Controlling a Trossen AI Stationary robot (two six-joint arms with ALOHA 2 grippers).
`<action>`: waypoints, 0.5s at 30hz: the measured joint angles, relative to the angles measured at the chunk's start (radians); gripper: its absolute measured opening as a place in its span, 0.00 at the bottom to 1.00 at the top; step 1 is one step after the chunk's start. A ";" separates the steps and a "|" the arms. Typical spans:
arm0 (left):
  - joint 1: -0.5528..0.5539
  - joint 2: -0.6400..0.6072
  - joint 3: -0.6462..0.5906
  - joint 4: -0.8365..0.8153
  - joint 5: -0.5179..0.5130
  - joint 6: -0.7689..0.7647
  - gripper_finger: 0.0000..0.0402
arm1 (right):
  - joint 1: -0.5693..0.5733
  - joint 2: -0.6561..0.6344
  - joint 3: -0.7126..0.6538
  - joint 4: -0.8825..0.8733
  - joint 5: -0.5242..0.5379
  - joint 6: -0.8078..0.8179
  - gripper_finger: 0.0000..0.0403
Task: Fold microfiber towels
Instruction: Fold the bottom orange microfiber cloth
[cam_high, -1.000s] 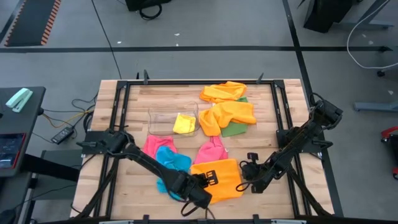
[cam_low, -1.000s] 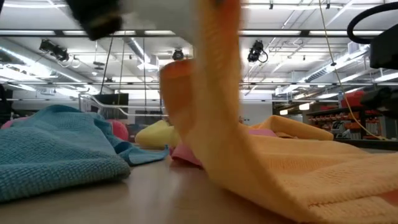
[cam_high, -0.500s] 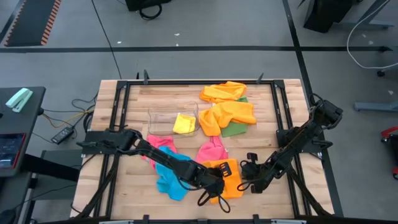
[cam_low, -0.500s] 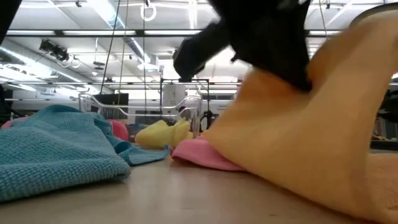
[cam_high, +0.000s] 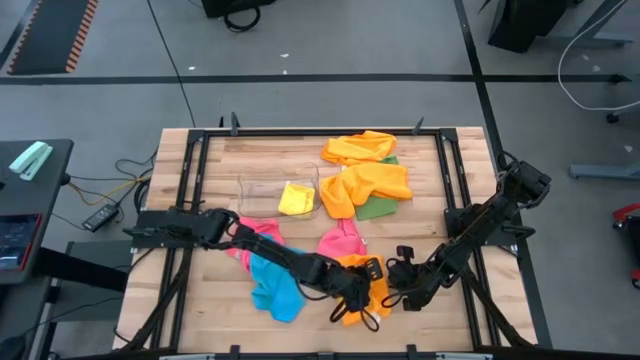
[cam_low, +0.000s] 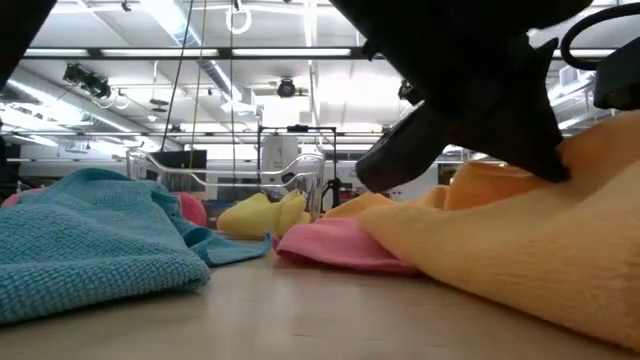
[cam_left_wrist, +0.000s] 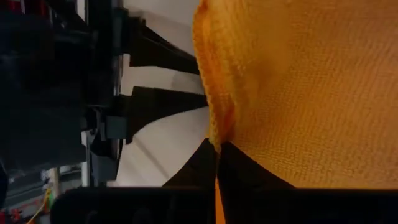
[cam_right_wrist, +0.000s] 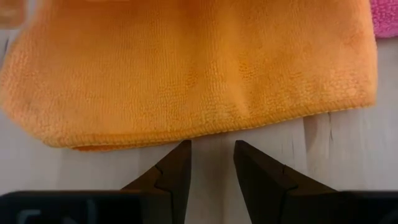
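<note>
The orange towel (cam_high: 372, 287) is lying at the near edge of the table (cam_high: 450, 180), folded over on itself, between the two grippers. The left gripper (cam_high: 362, 300) is reaching across from the left side and is clamped shut on one edge of this towel; its wrist view is showing the orange weave (cam_left_wrist: 298, 93) pinched between the dark fingers (cam_left_wrist: 233, 168). The right gripper (cam_high: 397, 283) is sitting just beside the towel's right edge, its fingers (cam_right_wrist: 177, 171) standing a little apart with bare wood between them and the orange cloth (cam_right_wrist: 186, 68) lying just ahead, not gripped as far as that view shows.

A blue towel (cam_high: 275, 280) is lying crumpled just left of the orange one, under the left arm, and a pink towel (cam_high: 340, 240) is resting just behind the orange one. A second pink towel (cam_high: 250, 232) is showing behind the blue one. Farther back, a yellow towel (cam_high: 297, 198) is sitting inside the clear bin (cam_high: 258, 185). Two more orange towels (cam_high: 365, 165) are bunched at the far side over a green towel (cam_high: 378, 207).

In the low view the orange cloth (cam_low: 540, 250) is filling the right side, with the blue one (cam_low: 90, 240) at left.
</note>
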 joint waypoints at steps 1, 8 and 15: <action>0.004 0.000 0.000 0.008 0.012 -0.005 0.02 | 0.000 0.000 0.000 0.000 0.000 0.000 0.33; 0.022 0.013 0.001 0.099 0.051 -0.024 0.05 | 0.000 0.001 0.000 0.002 0.010 -0.001 0.33; 0.023 0.064 0.000 0.195 0.050 0.027 0.02 | 0.000 0.001 -0.002 0.012 0.015 -0.001 0.33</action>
